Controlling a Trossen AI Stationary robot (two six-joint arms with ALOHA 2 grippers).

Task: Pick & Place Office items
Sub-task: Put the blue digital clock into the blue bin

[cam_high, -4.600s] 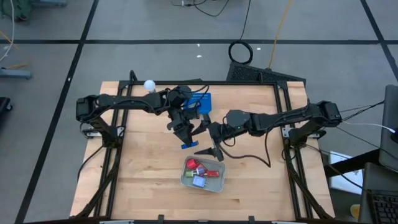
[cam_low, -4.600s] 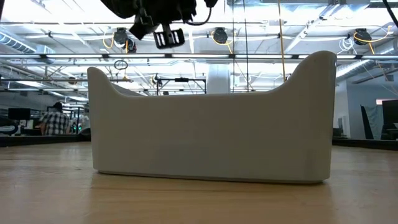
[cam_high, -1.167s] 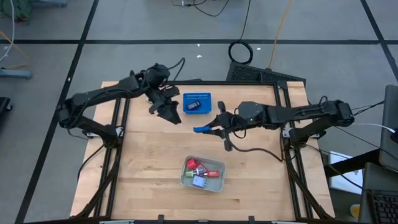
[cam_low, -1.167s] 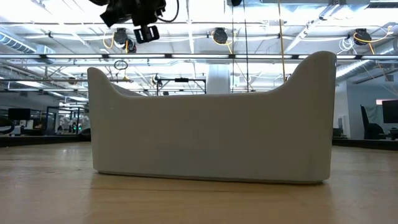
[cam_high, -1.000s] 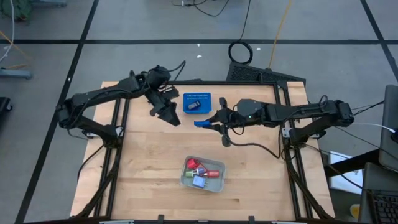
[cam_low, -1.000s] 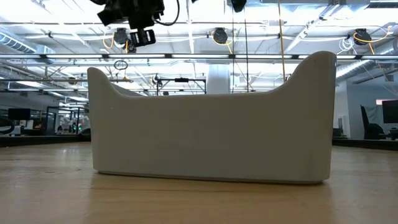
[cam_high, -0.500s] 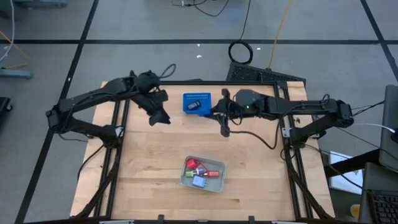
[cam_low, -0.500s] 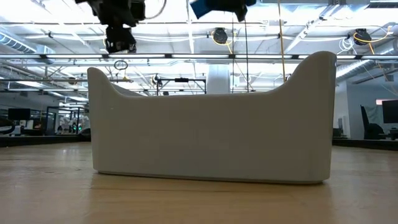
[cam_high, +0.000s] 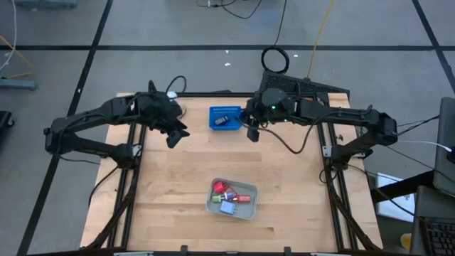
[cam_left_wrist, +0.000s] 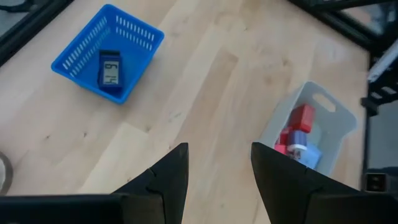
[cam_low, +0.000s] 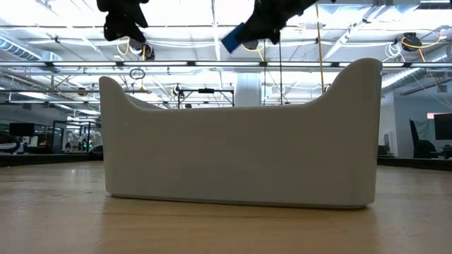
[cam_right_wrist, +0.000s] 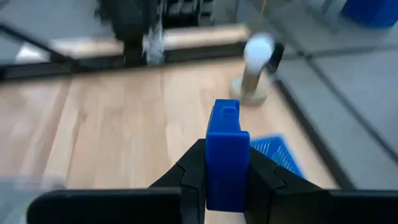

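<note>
My right gripper (cam_high: 249,128) hovers just right of the blue perforated basket (cam_high: 225,118), shut on a small blue block (cam_right_wrist: 227,146), one of the office items. A dark item with a number display (cam_left_wrist: 111,68) lies in the basket. My left gripper (cam_high: 174,135) hangs open left of the basket, with nothing between its fingers (cam_left_wrist: 168,180). Red, green and blue office items (cam_high: 226,193) lie in the grey tray (cam_high: 249,206) near the front. My right gripper pinches the blue block between its two fingers, on the lower part of its two broad sides (cam_right_wrist: 227,186). The fingers come from the table's right, slanting down. The block (cam_low: 232,39) sticks out past the fingertips, tilted and lifted clear of the table.
A white ball on a round stand (cam_right_wrist: 256,59) stands at the far left corner of the table. In the low view the grey tray's wall (cam_low: 240,141) fills the foreground. Bare wood lies between the basket and the tray.
My right gripper has carried the blue block toward the table's far edge, up beside the blue basket, and tipped a little further down. My left gripper has drawn back toward the table's left edge, away from the basket, and turned its wrist.
</note>
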